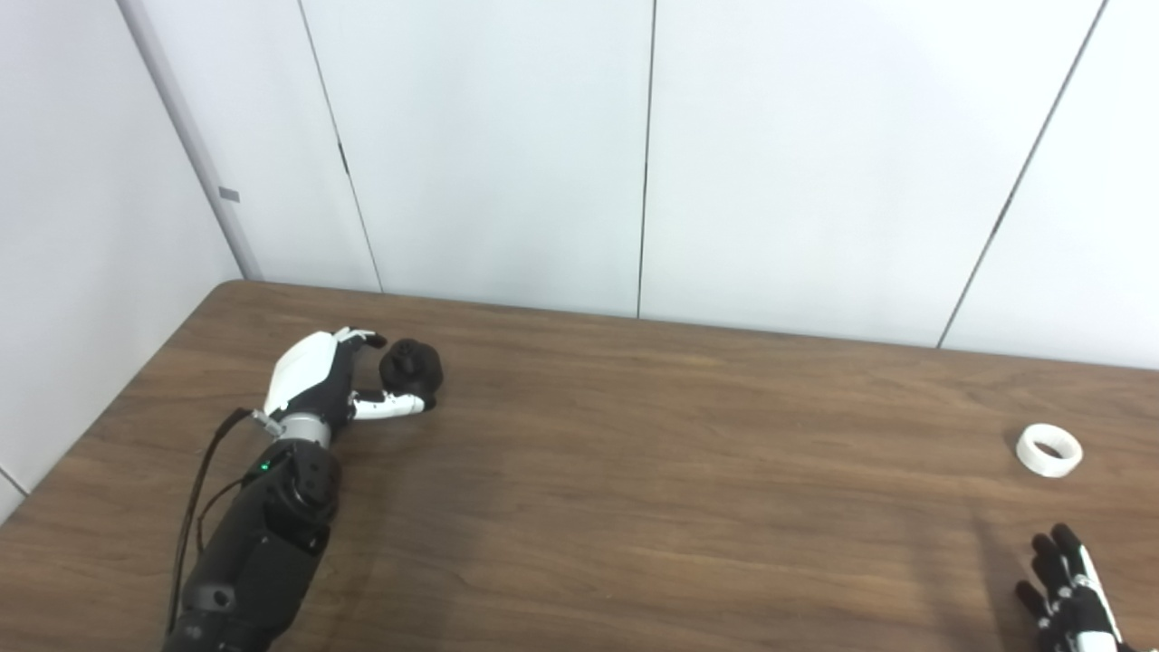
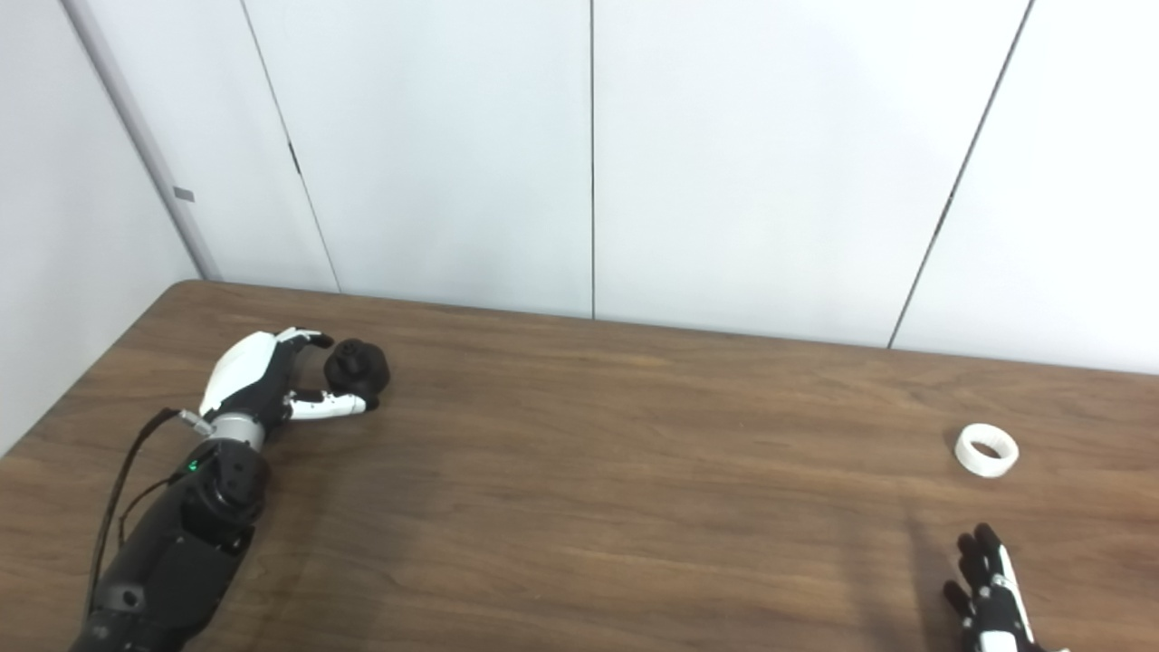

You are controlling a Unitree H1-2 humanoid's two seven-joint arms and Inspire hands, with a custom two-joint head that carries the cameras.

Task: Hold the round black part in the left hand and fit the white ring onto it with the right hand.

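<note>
The round black part (image 1: 411,367) rests on the brown table (image 1: 634,471) at the left. My left hand (image 1: 330,380) lies beside it with fingers and thumb curved around the part, apparently touching it without a closed grip. Far right on the table lies the white ring (image 1: 1048,450), flat and alone. My right hand (image 1: 1068,593) sits at the bottom right corner, below the ring and apart from it, fingers spread and holding nothing.
White wall panels (image 1: 652,154) rise behind the table's far edge. The table's left edge runs diagonally near my left arm (image 1: 263,543). A black cable (image 1: 195,507) loops beside that forearm.
</note>
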